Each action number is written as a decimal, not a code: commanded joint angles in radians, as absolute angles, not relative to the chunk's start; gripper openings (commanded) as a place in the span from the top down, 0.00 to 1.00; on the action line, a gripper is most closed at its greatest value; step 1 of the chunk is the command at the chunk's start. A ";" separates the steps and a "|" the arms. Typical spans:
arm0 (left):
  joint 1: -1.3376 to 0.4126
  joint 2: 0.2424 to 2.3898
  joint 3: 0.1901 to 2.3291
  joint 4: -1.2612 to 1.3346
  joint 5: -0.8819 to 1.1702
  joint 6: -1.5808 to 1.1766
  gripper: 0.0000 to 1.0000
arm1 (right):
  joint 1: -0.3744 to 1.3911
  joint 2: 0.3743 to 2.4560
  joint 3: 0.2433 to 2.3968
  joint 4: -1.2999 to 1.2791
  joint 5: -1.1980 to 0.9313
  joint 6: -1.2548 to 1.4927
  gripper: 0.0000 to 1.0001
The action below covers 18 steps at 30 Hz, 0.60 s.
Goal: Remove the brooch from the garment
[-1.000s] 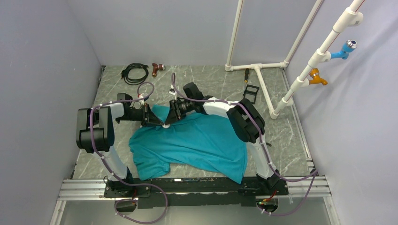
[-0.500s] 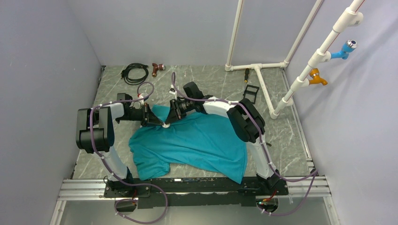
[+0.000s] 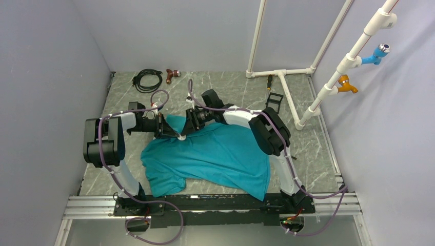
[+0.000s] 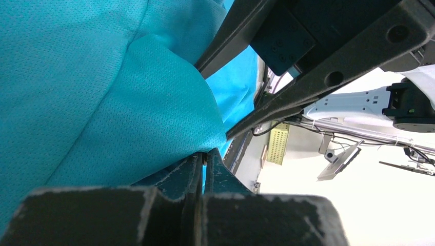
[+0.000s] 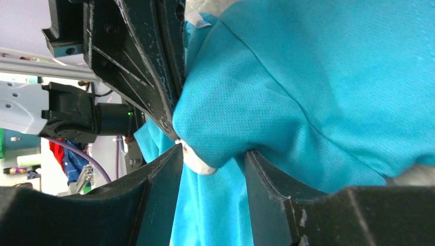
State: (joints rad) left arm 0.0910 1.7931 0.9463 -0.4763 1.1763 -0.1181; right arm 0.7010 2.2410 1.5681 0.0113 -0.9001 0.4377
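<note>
The teal garment (image 3: 220, 154) lies spread on the marble table, its far left part pulled up where both grippers meet. My left gripper (image 3: 176, 134) is shut on a thin edge of the fabric (image 4: 102, 102), as the left wrist view (image 4: 204, 158) shows. My right gripper (image 3: 186, 132) faces it, its jaws open around a bunched fold of the shirt (image 5: 308, 77) with a small whitish rounded piece (image 5: 199, 163) at the left finger. The gripper itself also shows in the right wrist view (image 5: 213, 154). The whitish piece is the brooch.
At the back lie a coiled black cable (image 3: 147, 80), a reddish-brown tool (image 3: 172, 75), a screwdriver (image 3: 269, 82) and a small black frame (image 3: 275, 101). A white pipe frame (image 3: 287, 97) stands back right, with blue (image 3: 380, 51) and orange (image 3: 347, 83) fittings.
</note>
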 commanded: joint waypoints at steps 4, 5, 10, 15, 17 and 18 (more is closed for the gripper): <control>0.104 1.789 0.970 -0.490 1.245 -0.152 1.00 | 0.666 2.088 1.469 0.044 -0.860 0.252 0.48; 0.106 1.792 0.972 -0.495 1.251 -0.157 1.00 | 0.666 2.063 1.447 0.051 -0.839 0.215 0.48; 0.113 1.802 0.974 -0.498 1.291 -0.184 1.00 | 0.704 1.925 1.277 0.180 -0.726 -0.006 0.53; 0.114 1.810 0.971 -0.485 1.316 -0.236 1.00 | 0.813 1.824 1.140 0.309 -0.539 -0.270 0.64; 0.113 1.819 0.973 -0.487 1.326 -0.256 1.00 | 0.858 1.805 1.086 0.370 -0.462 -0.350 0.66; 0.113 1.824 0.976 -0.492 1.332 -0.257 1.00 | 0.877 1.800 1.067 0.400 -0.418 -0.378 0.66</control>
State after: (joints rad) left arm 0.1116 1.8008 0.9485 -0.4911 1.2613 -0.2207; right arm 0.8055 1.8462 1.1404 0.2203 -0.6006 -0.1390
